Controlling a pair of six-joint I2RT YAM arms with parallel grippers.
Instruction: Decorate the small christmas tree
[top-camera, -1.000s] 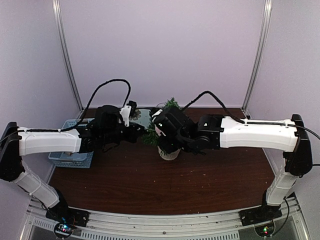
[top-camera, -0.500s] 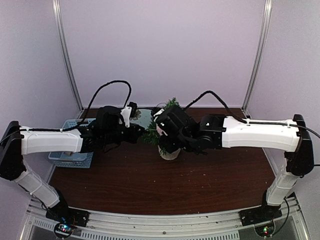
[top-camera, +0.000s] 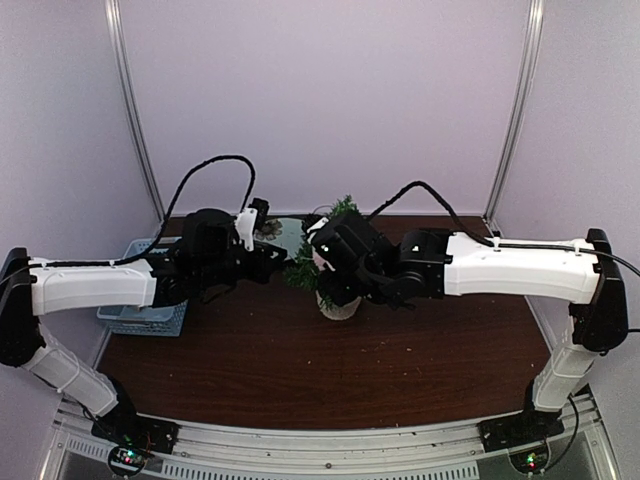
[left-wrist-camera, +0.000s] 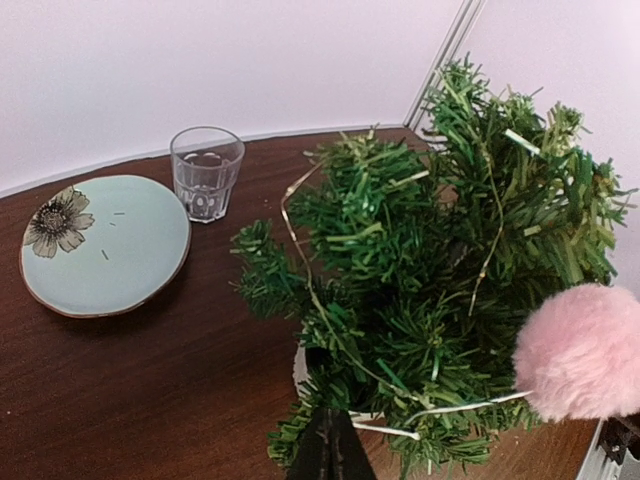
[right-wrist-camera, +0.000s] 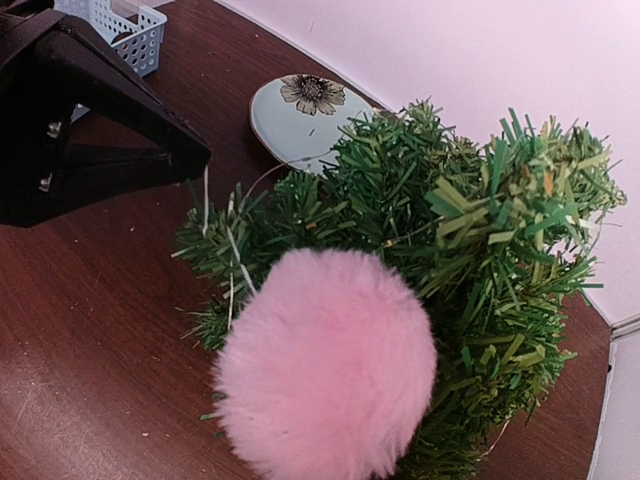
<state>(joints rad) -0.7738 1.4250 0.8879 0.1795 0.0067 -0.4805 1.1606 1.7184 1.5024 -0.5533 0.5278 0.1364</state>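
Left pincer (top-camera: 287, 262) and right pincer (top-camera: 321, 263) hem in the small christmas tree (top-camera: 341, 211).

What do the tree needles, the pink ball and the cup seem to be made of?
The small christmas tree looks plastic: flat, glossy green strips. The pink ball seems soft synthetic fur, matte with fuzzy edges. The cup is clear glass or hard plastic, faceted and see-through.

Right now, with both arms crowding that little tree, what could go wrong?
The left gripper pinches the white string of the pink pompom at the small christmas tree; a hard tug might tip the tree over.
The pink pompom blocks much of the right wrist view, so placing it could go astray.
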